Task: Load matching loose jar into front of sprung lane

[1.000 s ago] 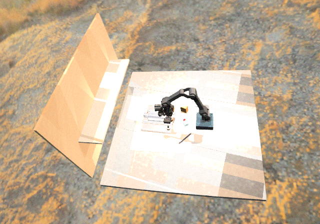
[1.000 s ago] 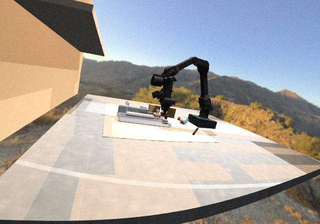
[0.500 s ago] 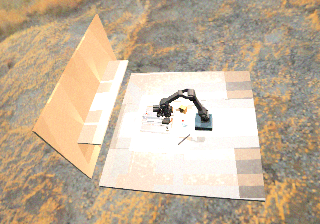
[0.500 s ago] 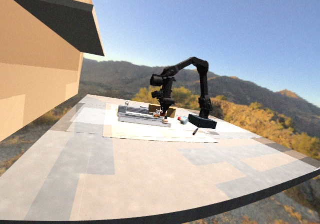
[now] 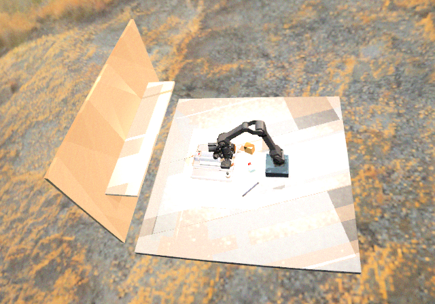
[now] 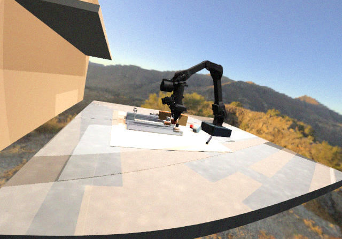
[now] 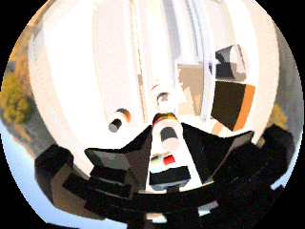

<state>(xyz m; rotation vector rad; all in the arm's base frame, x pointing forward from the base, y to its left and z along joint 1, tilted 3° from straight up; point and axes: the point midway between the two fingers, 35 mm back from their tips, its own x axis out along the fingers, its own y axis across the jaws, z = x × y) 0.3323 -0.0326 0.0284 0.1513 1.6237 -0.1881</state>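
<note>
My gripper (image 6: 175,121) (image 7: 166,126) is shut on a small jar (image 7: 170,137) with a grey top and a red and gold band, held at the front end of the middle lane. Another jar (image 7: 163,98) with a pale round top stands in that lane, directly behind the held one; they look close or touching. The clear lane rack (image 5: 211,174) (image 6: 150,128) lies under the gripper. Whether the held jar's base rests on the lane floor, and the low front stop and pusher plate, cannot be made out.
A dark-topped jar (image 5: 227,175) (image 6: 176,128) (image 7: 118,120) stands in the neighbouring lane. An orange-brown box (image 5: 249,148) (image 7: 233,105) is on the rack's other side. A red-capped bottle (image 5: 251,167) (image 6: 195,128) (image 7: 165,161) lies between rack and arm base. A dark pen (image 5: 250,189) (image 6: 209,140) lies nearby.
</note>
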